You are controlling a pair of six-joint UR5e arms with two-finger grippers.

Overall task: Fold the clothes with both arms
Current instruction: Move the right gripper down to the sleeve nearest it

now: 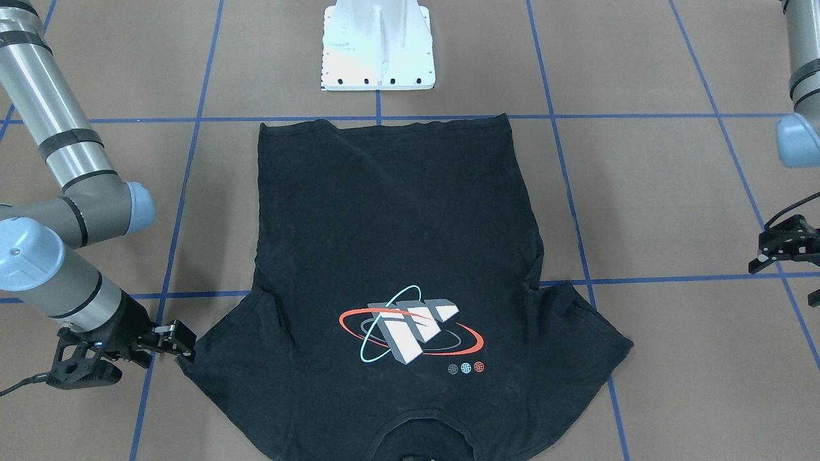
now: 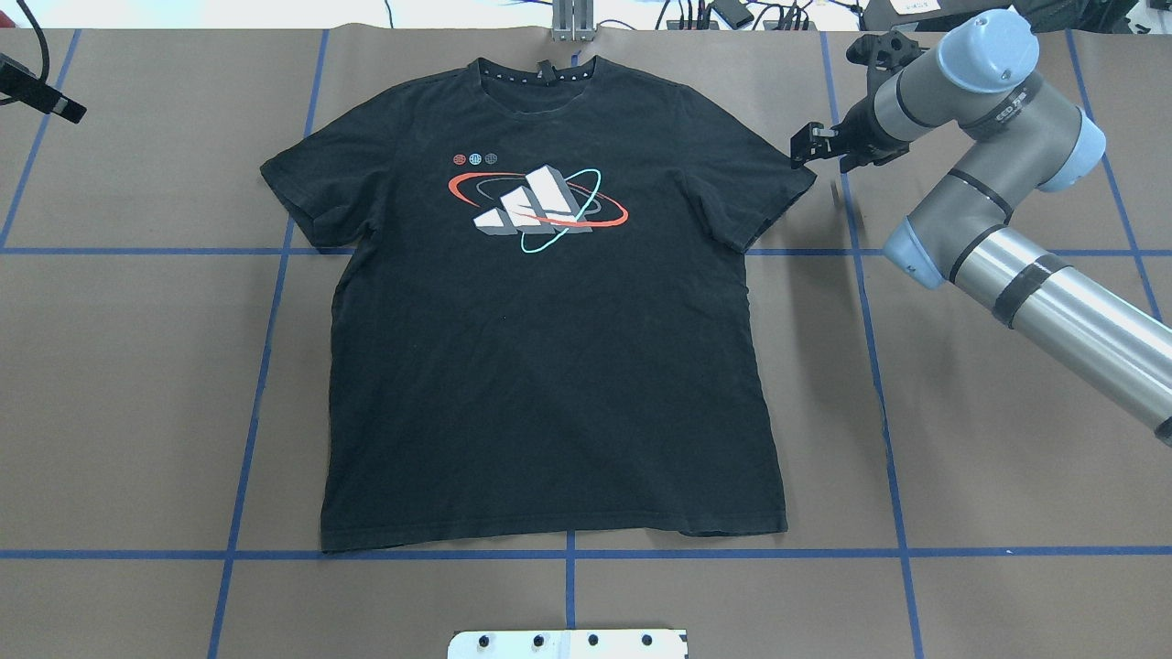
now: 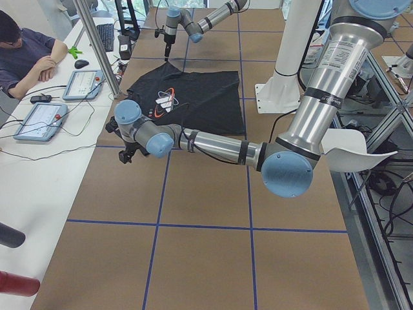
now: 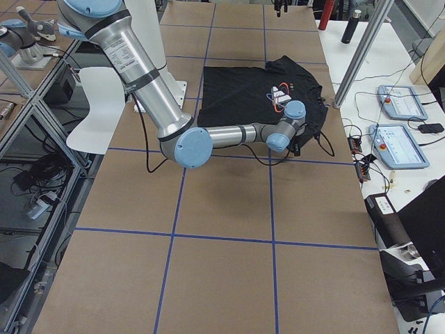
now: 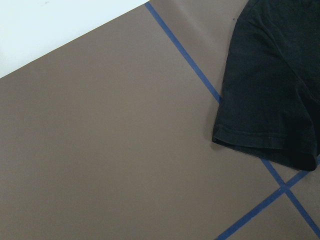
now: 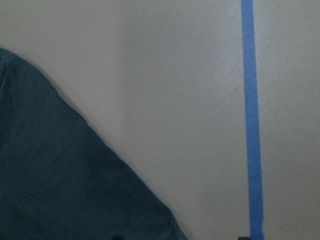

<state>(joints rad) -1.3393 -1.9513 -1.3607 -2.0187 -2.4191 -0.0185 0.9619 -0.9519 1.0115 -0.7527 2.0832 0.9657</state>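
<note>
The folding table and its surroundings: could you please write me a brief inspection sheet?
Surface: brown table with blue tape grid.
Job's things: black T-shirt spread flat, print up, unfolded.
Clutter: nothing seen.
End effectors: right end effector at a sleeve tip, grip unclear; left end effector apart from the shirt.
Cables: black cable trails from the right end effector.
Surroundings: white pedestal on the table; seated person at a side bench.

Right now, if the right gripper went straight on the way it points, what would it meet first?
Probably the T-shirt, at its sleeve tip just ahead of the right gripper; height above it is unclear.
</note>
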